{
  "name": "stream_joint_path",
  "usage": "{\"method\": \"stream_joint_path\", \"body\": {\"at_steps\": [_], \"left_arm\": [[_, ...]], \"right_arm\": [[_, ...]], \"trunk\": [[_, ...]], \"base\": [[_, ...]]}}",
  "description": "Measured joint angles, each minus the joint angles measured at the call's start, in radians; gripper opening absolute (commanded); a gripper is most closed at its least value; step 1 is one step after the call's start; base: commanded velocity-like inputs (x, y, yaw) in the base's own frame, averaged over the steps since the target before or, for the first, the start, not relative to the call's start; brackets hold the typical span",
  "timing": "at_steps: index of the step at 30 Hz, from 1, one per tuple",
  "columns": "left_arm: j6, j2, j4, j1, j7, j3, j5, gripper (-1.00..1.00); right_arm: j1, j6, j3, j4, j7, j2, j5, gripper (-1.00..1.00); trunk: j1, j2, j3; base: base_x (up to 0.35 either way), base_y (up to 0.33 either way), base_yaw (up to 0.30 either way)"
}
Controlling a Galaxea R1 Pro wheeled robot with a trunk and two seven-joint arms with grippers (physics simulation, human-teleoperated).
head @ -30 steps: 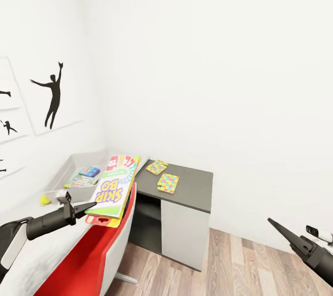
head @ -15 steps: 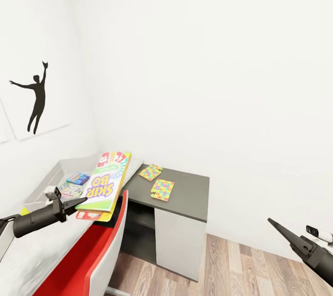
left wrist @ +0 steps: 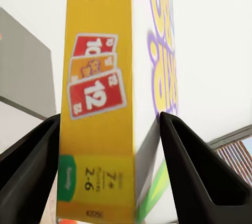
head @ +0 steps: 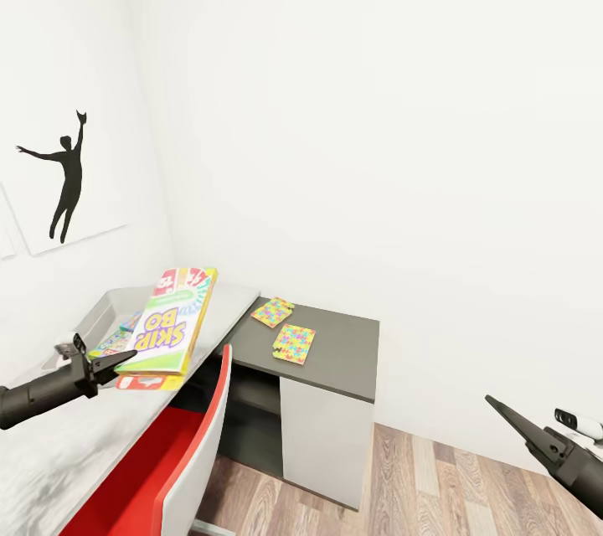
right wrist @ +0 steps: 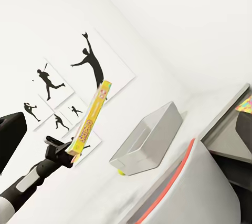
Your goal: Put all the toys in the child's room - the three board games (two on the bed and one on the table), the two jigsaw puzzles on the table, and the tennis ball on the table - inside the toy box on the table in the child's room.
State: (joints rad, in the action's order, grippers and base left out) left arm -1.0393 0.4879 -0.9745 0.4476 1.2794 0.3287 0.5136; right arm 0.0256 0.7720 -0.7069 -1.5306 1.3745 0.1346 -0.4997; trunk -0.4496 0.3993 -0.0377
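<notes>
The left gripper clamps the Skip-Bo board game by its edge, carrying it above the toy box at the table's wall-side corner, seemingly for dropping in; the right gripper looks open, empty.

Left arm: enters the head view from 9 o'clock as a dark cylindrical forearm angled slightly upward toward 2 o'clock. Left gripper: two tapered black fingers closed against opposite faces of a flat game box, gripping one short end; the box projects beyond the fingertips. In the right wrist view the same arm rises from 7 o'clock, light-sleeved at the base and dark toward the wrist. Right arm: enters the head view at 4 o'clock, held low. Right gripper: slim black fingers spread wide apart, aimed toward 10 o'clock, carrying nothing.
</notes>
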Motion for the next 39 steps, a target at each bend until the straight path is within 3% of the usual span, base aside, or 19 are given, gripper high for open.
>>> {"method": "stream_joint_path", "body": {"at_steps": [9,11,13,20,39], "left_arm": [[-0.001,0.079,0.002,0.000,0.006,0.004,0.010,-1.00],[-0.001,0.093,0.004,0.000,0.007,0.016,0.011,-1.00],[0.000,0.103,0.006,-0.001,0.008,0.061,0.012,-1.00],[0.000,0.106,0.006,-0.004,0.007,0.107,0.008,-1.00],[0.003,0.104,0.006,-0.006,0.006,0.113,0.004,-1.00]], "right_arm": [[0.000,0.000,0.000,0.003,0.000,0.000,0.000,1.00],[0.000,0.000,0.000,0.004,0.000,0.000,0.000,1.00],[0.000,0.000,0.000,0.004,0.000,0.000,0.000,1.00],[0.000,0.000,0.000,0.004,0.000,0.000,0.000,1.00],[-0.001,0.000,0.000,0.003,0.000,0.001,0.002,1.00]], "trunk": [[0.000,0.000,0.000],[0.000,0.000,0.000],[0.000,0.000,0.000],[0.000,0.000,0.000],[0.000,0.000,0.000]], "base": [[0.000,0.000,0.000],[0.000,0.000,0.000],[0.000,0.000,0.000],[0.041,-0.025,0.000],[0.246,-0.132,0.000]]}}
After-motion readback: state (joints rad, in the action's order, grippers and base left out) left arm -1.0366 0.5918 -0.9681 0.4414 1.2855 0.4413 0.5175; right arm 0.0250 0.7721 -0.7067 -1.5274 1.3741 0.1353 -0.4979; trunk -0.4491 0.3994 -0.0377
